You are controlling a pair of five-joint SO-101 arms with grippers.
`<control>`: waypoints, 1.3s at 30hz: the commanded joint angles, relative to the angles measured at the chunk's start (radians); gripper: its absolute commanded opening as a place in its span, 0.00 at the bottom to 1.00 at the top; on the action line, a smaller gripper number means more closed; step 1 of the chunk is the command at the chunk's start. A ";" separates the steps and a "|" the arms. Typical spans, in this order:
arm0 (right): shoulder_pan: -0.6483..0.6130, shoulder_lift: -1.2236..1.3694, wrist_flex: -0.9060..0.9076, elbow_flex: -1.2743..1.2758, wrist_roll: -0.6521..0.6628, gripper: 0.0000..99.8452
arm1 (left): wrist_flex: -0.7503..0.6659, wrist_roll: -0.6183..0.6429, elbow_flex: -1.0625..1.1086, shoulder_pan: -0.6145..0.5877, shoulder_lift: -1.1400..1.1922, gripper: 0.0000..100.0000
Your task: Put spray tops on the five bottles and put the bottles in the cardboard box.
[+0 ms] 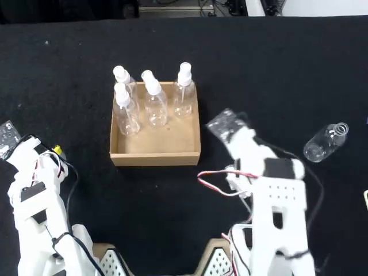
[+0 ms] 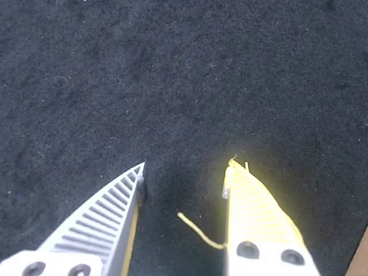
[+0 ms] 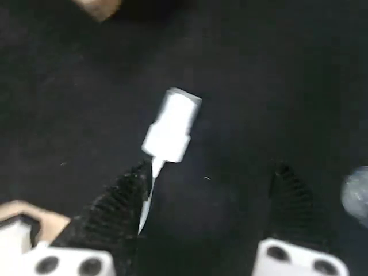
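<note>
Fingers point(image 3: 118, 210) on right gripper point(image 3: 211, 172) spread wide, nothing between them. Same on left gripper point(image 2: 187, 167): apart, empty, over bare black cloth point(image 2: 172, 69), lower left of the high view, well apart from the work.

Key relation: spray top point(image 3: 171, 125) flat on the cloth just beyond the right fingertips. Offset toward the dark finger at lower left of the right wrist frame, not centred in the gap. Long axis diagonal: cap end to upper right, dip tube trailing to lower left alongside that finger's tip. Touching or just clear, cannot tell. Judgement: needs a sideways shift or wrist turn before closing, otherwise likely to pinch only the thin tube.

Last bottle point(image 1: 326, 142) uncapped, on its side at right of the high view, neck toward upper right, well apart from cardboard box point(image 1: 155, 156). Right arm clearly nearer to both top and bottle. Four capped bottles point(image 1: 155, 106) upright along the box's upper side.

Labels: nothing legible on bottles, top or box.
</note>
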 commanded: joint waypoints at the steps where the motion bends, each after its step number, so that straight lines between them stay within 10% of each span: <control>1: -0.094 0.071 0.012 -0.065 -0.031 0.30 | -0.021 -0.008 -0.018 0.008 -0.029 0.20; 17: -0.021 0.357 -0.305 0.001 -0.120 0.22 | -0.021 -0.008 -0.016 0.008 -0.029 0.20; 39: 0.008 0.433 -0.091 -0.248 -0.080 0.01 | -0.021 -0.008 -0.018 0.010 -0.029 0.20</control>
